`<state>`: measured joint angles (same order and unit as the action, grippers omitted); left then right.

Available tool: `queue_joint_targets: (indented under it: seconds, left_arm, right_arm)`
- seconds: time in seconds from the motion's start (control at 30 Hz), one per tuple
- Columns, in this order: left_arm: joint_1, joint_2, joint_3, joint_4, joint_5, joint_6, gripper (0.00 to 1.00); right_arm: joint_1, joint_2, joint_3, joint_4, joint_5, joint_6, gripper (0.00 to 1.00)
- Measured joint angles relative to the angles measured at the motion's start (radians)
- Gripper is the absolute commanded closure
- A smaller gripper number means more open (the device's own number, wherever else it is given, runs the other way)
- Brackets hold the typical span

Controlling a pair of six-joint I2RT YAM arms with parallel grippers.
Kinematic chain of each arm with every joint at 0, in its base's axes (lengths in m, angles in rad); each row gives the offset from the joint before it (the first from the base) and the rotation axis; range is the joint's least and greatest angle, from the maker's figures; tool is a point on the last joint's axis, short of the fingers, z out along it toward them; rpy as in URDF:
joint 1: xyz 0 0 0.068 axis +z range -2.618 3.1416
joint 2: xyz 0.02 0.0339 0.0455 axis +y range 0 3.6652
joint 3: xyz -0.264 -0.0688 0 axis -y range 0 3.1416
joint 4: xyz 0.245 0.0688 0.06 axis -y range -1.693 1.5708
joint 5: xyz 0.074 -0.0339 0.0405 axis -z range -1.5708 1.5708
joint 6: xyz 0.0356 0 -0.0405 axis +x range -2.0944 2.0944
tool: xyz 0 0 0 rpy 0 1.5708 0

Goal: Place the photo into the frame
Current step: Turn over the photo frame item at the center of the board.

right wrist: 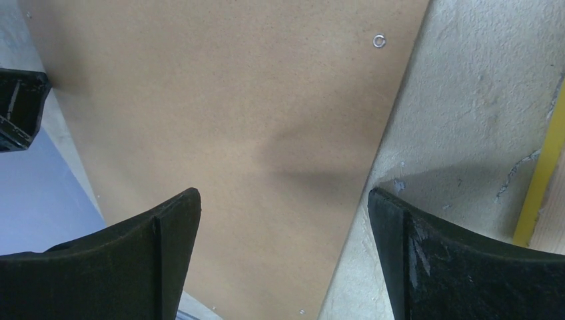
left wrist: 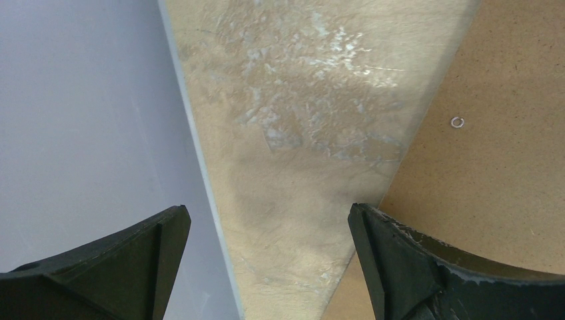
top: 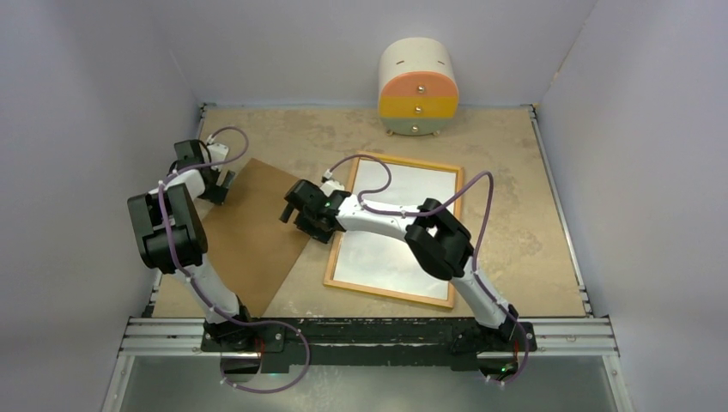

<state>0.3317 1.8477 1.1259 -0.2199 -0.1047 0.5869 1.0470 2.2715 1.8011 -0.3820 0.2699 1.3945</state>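
Note:
The frame (top: 458, 232) lies flat right of centre with its light wood back up. A white sheet (top: 395, 223) fills its opening and looks like the photo's white back; no printed side shows. A yellow strip of the frame shows in the right wrist view (right wrist: 541, 177). My right gripper (top: 296, 215) (right wrist: 283, 197) is open and empty, left of the frame, over the right edge of the brown backing board (top: 249, 236) (right wrist: 220, 120). My left gripper (top: 225, 184) (left wrist: 268, 213) is open and empty at the board's far left edge (left wrist: 493, 147).
A round cream, orange and yellow drawer unit (top: 418, 86) stands at the back. Enclosure walls rise on the left (left wrist: 80, 120), back and right. A small metal ring sits on the board (left wrist: 456, 122) (right wrist: 379, 41). A finger of the left gripper shows in the right wrist view (right wrist: 20, 107).

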Motion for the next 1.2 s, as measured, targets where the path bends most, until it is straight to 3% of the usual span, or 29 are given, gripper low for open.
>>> queue_joint_targets:
  seconds: [0.17, 0.43, 0.9, 1.1, 1.2]
  left_arm:
    - [0.000, -0.008, -0.013, -0.004, 0.034, 0.005, 0.04]
    - [0.000, -0.006, -0.012, -0.014, 0.071, 0.040, 0.11]
    - [0.026, 0.040, 0.083, -0.122, 0.135, 0.084, 0.16]
    - [0.043, 0.068, 0.145, -0.222, 0.217, 0.085, 0.17]
    - [0.026, 0.069, 0.153, -0.345, 0.359, 0.053, 0.17]
  right_arm:
    - [-0.017, -0.017, -0.047, 0.068, -0.072, 0.013, 0.03]
    - [-0.073, -0.121, -0.322, 0.418, -0.228, 0.056, 0.06]
    - [-0.148, -0.203, -0.475, 0.748, -0.341, -0.005, 0.07]
    - [-0.150, -0.324, -0.541, 1.088, -0.345, 0.035, 0.07]
    - [-0.137, -0.337, -0.542, 1.265, -0.361, 0.071, 0.07]
